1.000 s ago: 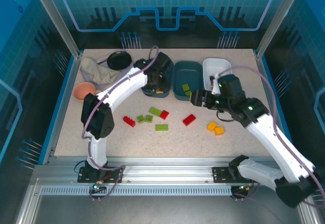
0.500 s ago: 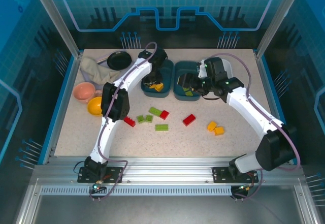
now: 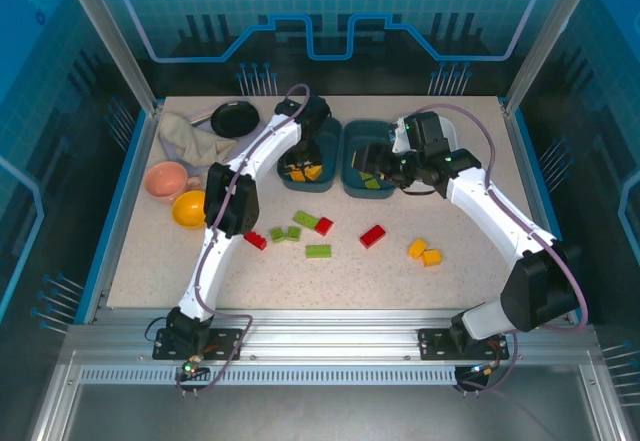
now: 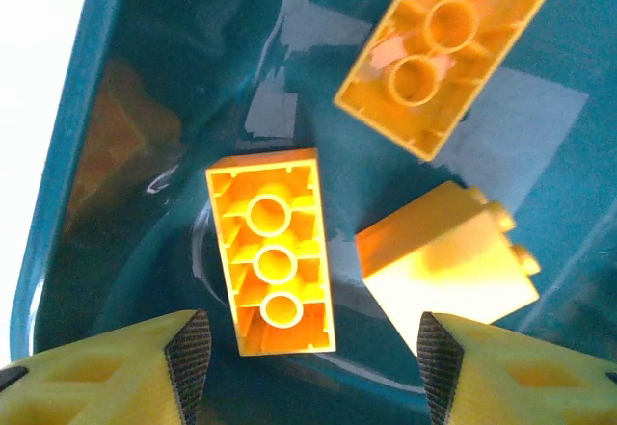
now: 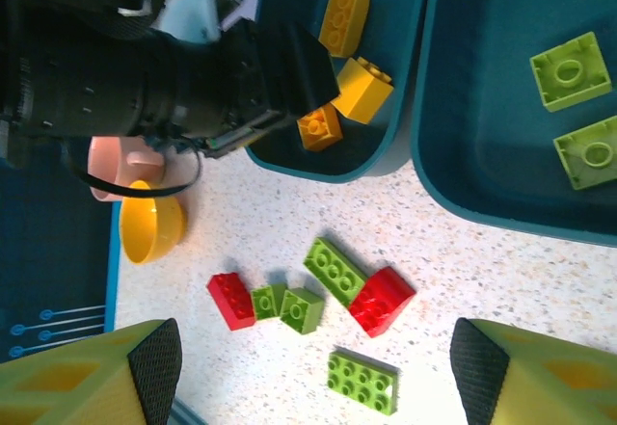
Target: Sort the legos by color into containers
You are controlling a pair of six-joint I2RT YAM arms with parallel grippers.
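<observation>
top external: left gripper (image 3: 298, 166) over left teal tray (image 3: 330, 133) holding orange-yellow legos (image 3: 312, 172); right gripper (image 3: 370, 161) over middle teal tray (image 3: 352, 191); red brick (image 3: 372, 235) and others loose on worktop (image 3: 480, 291).
left wrist: left gripper (image 4: 313, 362) spread apart, empty; upturned orange-yellow brick (image 4: 271, 252) lies in the tray.
right wrist: right gripper (image 5: 316, 372) wide apart, empty; green legos (image 5: 571, 70) in middle teal tray.

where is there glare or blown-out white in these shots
Left wrist: pale glare patches on the teal tray floor, and the top-left corner beyond its rim is blown out white. Right wrist: evenly lit, sharp. Top external: even light on the table.
</observation>
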